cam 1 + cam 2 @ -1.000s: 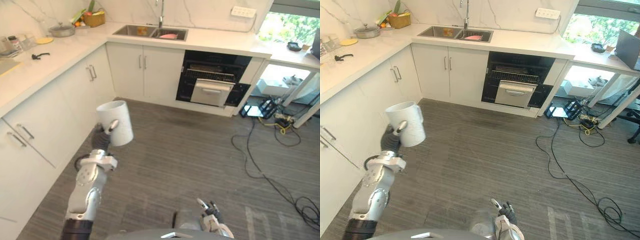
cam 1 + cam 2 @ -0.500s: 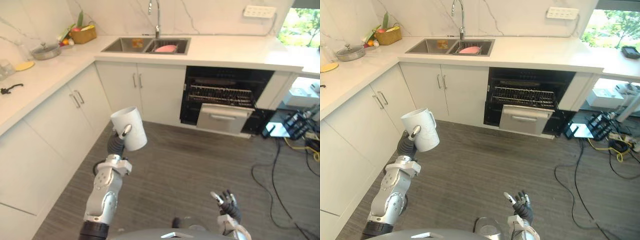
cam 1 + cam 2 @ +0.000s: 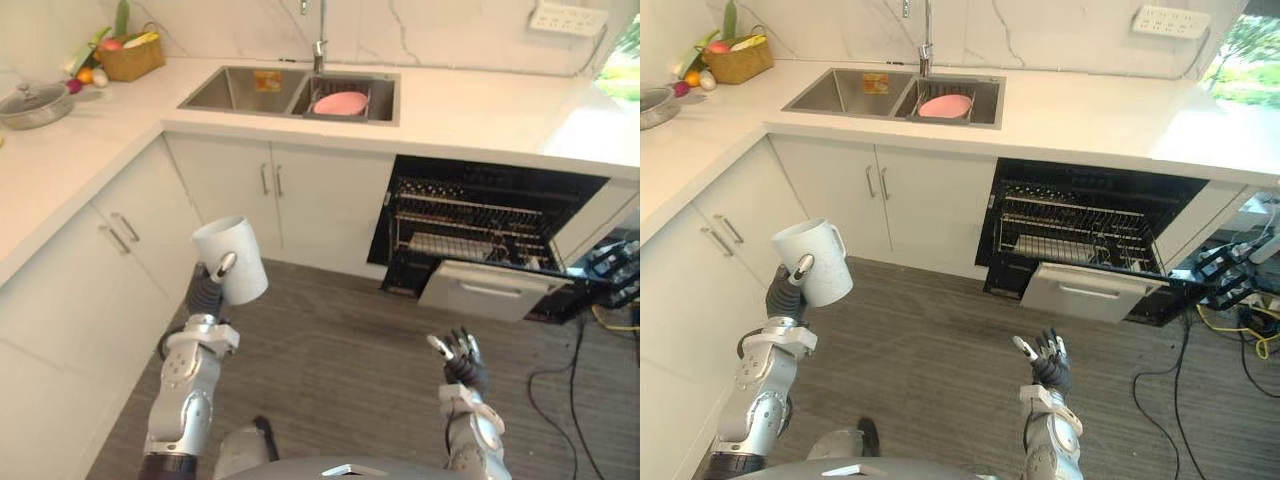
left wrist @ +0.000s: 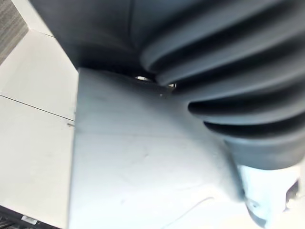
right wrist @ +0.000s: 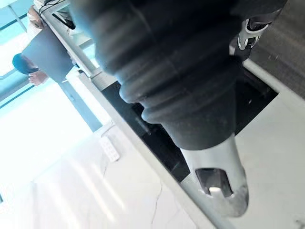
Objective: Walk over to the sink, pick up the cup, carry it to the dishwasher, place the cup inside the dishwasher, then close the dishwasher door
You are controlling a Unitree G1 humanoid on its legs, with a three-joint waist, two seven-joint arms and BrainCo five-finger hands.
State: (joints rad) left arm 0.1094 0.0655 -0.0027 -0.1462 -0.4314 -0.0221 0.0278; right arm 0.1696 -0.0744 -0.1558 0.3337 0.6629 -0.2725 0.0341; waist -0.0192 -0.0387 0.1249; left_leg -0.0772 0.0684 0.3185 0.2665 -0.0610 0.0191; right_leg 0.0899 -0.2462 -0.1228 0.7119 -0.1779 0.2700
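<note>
The white cup (image 3: pixel 232 260) is held up over the floor, tilted, in front of the lower cabinets left of the dishwasher. My left hand (image 3: pixel 207 292) is shut on it from below, thumb against its side; its white wall (image 4: pixel 133 162) sits close up in the left wrist view. The dishwasher (image 3: pixel 480 235) stands under the counter to the right of the sink (image 3: pixel 250 90), its black inside and wire racks showing. Its white door (image 3: pixel 490 290) hangs partly open. My right hand (image 3: pixel 460 362) is low at the right, open and holding nothing.
A pink dish (image 3: pixel 340 102) lies in the sink's right basin below the tap (image 3: pixel 320 30). On the left counter are a basket of produce (image 3: pixel 130 55) and a lidded pot (image 3: pixel 25 100). Cables (image 3: pixel 1240 300) lie on the floor right of the dishwasher. White cabinets (image 3: pixel 120 240) line the left.
The camera has moved closer to the sink and dishwasher. My right hand has risen further into view. The cup stays in my left hand.
</note>
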